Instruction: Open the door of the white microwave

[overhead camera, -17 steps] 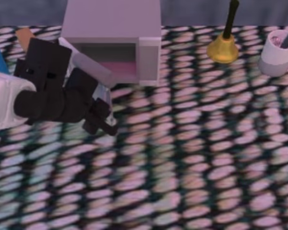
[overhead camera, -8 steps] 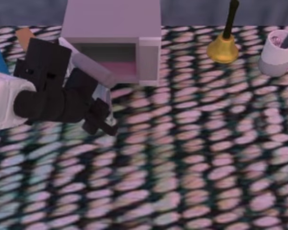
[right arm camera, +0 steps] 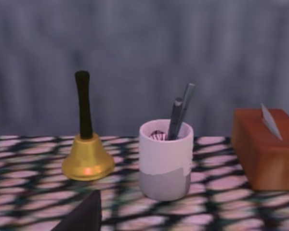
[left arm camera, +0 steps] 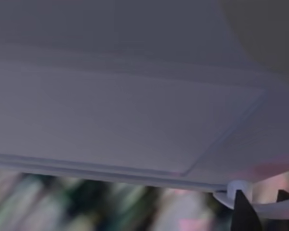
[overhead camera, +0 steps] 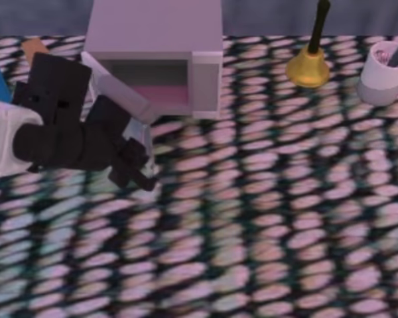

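Top view, left jaws (overhead camera: 140, 173) gripping the door (overhead camera: 119, 89) edge, door swung wider than before

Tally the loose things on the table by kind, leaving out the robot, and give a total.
Microwave: 1, the white microwave, its door swung partly open
Hand bell: 1, gold bell
Cup: 1, white cup holding grey sticks
Tissue box: 1, orange-brown tissue box
Blue object: 1, partly in view at the far left
Orange-tan object: 1, partly hidden behind the left arm
Total: 6
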You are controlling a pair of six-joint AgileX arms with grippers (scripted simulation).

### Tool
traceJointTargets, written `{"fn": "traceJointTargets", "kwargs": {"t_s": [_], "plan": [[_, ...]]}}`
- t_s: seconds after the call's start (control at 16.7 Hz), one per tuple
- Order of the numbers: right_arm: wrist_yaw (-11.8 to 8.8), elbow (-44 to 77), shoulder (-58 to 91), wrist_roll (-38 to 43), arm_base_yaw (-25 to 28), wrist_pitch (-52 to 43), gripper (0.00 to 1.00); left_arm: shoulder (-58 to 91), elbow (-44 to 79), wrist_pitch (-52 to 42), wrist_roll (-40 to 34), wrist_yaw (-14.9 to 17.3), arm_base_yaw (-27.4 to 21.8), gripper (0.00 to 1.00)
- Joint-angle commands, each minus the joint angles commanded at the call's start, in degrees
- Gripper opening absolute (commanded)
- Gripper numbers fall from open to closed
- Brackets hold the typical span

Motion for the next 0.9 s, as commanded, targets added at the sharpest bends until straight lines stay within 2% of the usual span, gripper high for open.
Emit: {"fn": "traceJointTargets", "kwargs": {"t_s": [0.24, 0.9], "plan": [[0.0, 0.0, 0.0, 0.0, 0.0, 0.0, 1.0, -0.4, -0.4, -1.0, 3.2, 2.1, 1.5, 0.0], [0.0, 0.0, 0.0, 0.0, 0.0, 0.0, 1.0, -0.4, -0.4, -1.1, 3.2, 2.1, 1.6, 0.0]]}}
